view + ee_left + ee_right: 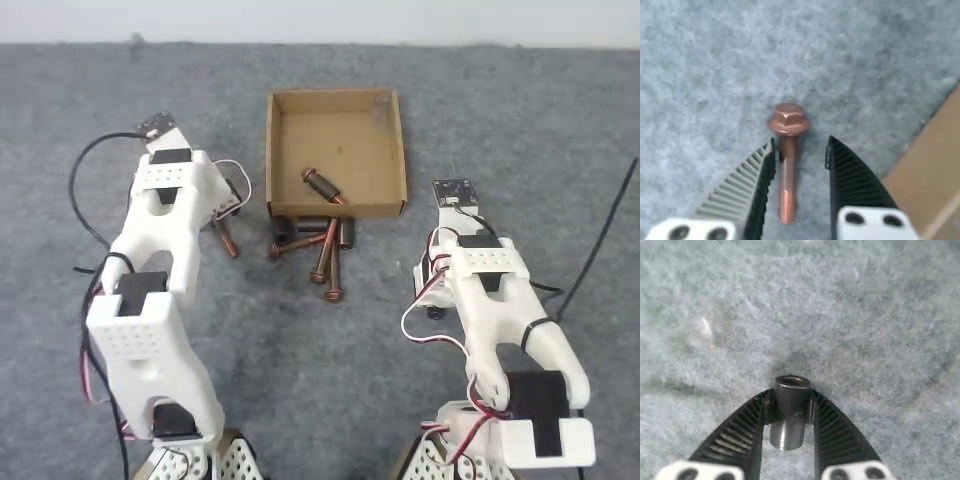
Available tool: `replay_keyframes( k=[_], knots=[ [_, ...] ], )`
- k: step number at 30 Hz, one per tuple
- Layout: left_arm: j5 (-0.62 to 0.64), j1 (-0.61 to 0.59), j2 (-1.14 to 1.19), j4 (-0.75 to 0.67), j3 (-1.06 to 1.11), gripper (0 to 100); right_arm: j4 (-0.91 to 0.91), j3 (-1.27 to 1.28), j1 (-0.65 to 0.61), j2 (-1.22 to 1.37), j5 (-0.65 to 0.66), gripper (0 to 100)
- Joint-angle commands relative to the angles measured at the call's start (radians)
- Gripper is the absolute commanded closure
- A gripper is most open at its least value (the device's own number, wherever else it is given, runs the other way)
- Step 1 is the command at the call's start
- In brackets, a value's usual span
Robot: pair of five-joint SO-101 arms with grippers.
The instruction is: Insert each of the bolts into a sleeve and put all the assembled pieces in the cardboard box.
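A copper bolt (788, 150) lies on the grey carpet, its hex head (788, 120) pointing away from my left gripper (800, 141). That gripper is open and straddles the shank, with a gap on one side. In the high view the same bolt (229, 238) lies left of the cardboard box (283, 150), under the left gripper (226, 212). My right gripper (791, 392) is shut on a dark sleeve (789, 420), held low over the carpet with its bore facing away. From above, this gripper (433, 303) sits right of the box's front corner.
One assembled bolt and sleeve (322, 186) lies inside the box. A pile of several copper bolts (326, 255) and dark sleeves (347, 235) lies against the box's front wall. The box wall (935, 175) stands close beside the left gripper. Cables trail beside both arms.
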Motion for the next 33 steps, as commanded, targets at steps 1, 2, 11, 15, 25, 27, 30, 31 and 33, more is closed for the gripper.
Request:
replay_keyframes(
  k=[1,2,11,15,25,27,30,31,33],
  knots=[
    [-0.009,-0.008,0.032,0.068,-0.105,84,-0.004,-0.003,0.01,-0.056,0.014,99.0],
    [-0.008,-0.009,0.055,0.087,-0.131,85,-0.004,-0.003,0.01,-0.056,0.014,99.0],
    [-0.118,-0.009,0.18,0.19,-0.302,98,-0.004,-0.003,0.008,-0.056,0.014,99.0],
    [-0.144,-0.005,0.18,0.193,-0.3,99,-0.004,-0.003,0.008,-0.056,0.014,99.0],
    [-0.164,-0.003,0.18,0.187,-0.3,99,-0.004,-0.003,0.01,-0.056,0.014,99.0],
    [-0.164,-0.005,0.18,0.192,-0.3,99,-0.004,-0.003,0.01,-0.056,0.014,99.0],
    [-0.166,-0.009,0.169,0.193,-0.294,99,-0.005,-0.003,0.01,-0.058,0.014,99.0],
    [-0.172,-0.009,0.155,0.186,-0.274,99,-0.007,-0.003,0.012,-0.059,0.014,99.0],
    [-0.209,-0.003,0.107,0.144,-0.208,99,-0.007,-0.003,0.012,-0.064,0.014,99.0]
  ],
)
